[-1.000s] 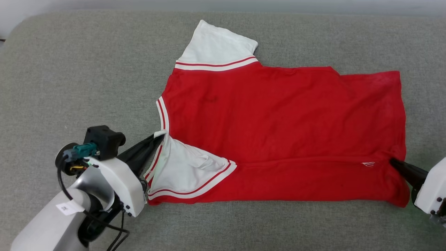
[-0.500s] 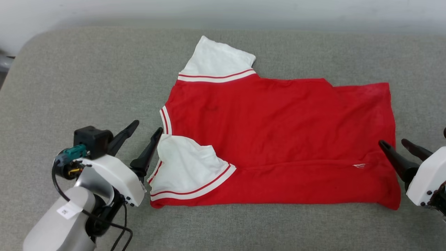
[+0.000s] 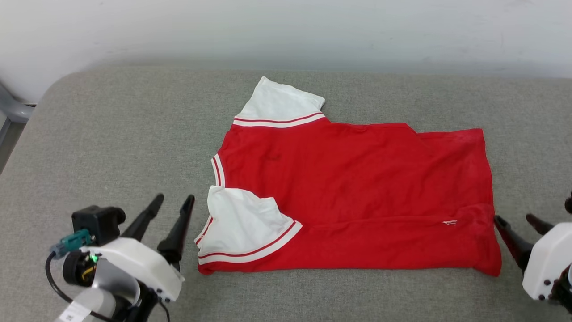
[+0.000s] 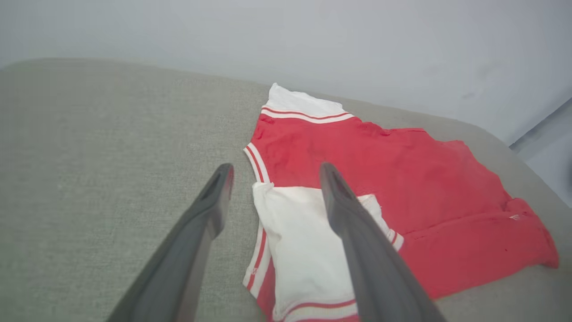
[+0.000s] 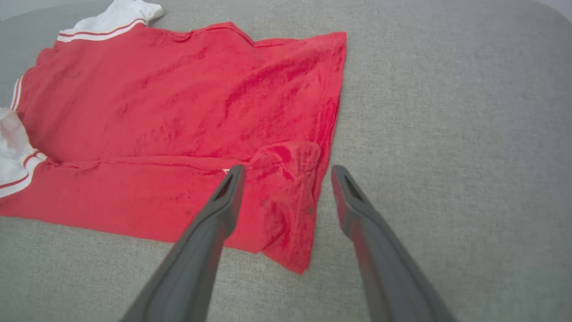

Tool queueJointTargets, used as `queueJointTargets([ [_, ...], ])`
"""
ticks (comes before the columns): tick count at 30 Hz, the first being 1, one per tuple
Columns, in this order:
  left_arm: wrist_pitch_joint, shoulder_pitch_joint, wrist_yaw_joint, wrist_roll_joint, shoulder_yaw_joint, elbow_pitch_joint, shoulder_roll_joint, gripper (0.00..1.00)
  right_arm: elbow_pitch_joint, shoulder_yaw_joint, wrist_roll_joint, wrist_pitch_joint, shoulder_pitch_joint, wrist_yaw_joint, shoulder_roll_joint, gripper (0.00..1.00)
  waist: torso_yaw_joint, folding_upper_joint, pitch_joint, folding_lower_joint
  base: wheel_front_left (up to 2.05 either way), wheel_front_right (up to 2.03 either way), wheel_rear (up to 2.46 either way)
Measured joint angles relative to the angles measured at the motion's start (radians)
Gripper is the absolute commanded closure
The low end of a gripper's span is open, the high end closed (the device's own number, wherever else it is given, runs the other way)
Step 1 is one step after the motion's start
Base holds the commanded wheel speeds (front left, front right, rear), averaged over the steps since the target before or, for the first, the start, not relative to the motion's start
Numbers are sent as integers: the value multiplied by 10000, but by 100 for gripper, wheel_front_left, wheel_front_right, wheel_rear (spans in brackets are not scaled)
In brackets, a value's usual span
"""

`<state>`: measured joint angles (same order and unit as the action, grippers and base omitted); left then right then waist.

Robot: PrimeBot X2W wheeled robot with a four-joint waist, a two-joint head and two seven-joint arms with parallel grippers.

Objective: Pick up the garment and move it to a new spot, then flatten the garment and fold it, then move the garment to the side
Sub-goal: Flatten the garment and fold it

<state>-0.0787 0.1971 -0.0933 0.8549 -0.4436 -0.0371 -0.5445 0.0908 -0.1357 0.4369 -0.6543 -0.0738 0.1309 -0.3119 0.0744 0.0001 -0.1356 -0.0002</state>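
1. Both grippers have let go. A second ago the left gripper (image 3: pixel 174 199) was pinched on the near sleeve (image 3: pixel 241 223) and the right gripper (image 3: pixel 513 219) on the hem corner (image 3: pixel 489 223). Now each has drawn back with its fingers spread wide and nothing between them.
2. Since then the head camera has tilted up, so the garment's lower place in that view is the camera's doing, not the cloth's.
3. The garment (image 3: pixel 357 192) lies flat near the middle of the padded surface (image 3: pixel 111 134), collar to the left and hem to the right. Its near long edge (image 3: pixel 380 241) is turned over onto the body, and the near sleeve is folded in with it. The far sleeve (image 3: pixel 279 100) sticks out untucked.
4. As I judge it, the first lengthwise fold is laid and released. The far side seems due next, with the cross fold and the move aside to follow.
5. The left gripper sits just left of the near sleeve. The right gripper's tip is just beside the hem; whether it touches I cannot tell.
6. The surface is grey woven upholstery with rounded corners, and a plain pale wall (image 3: pixel 286 31) stands behind it.
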Motion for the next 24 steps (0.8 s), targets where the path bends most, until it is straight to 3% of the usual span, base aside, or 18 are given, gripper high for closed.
queueJointTargets([
  [6,1204,-1054,-629,397,-186,1076,-477,0,585,-633,-642,-945,627,0,673,0,-43,0,-129,1,0,0,0],
  [11,1860,-1332,-834,556,-508,1379,-541,0,940,-1005,-951,-1225,848,0,1137,0,-108,0,-399,1,0,0,0],
  [19,2209,-1059,-1172,203,-861,418,-428,0,1057,-1039,-1016,-1193,793,0,1285,0,-337,0,-866,2,0,0,0],
  [24,2127,-794,-1166,71,-940,-364,-305,0,1055,-1024,-957,-1095,731,0,1277,0,-487,0,-1149,1,0,0,0],
])
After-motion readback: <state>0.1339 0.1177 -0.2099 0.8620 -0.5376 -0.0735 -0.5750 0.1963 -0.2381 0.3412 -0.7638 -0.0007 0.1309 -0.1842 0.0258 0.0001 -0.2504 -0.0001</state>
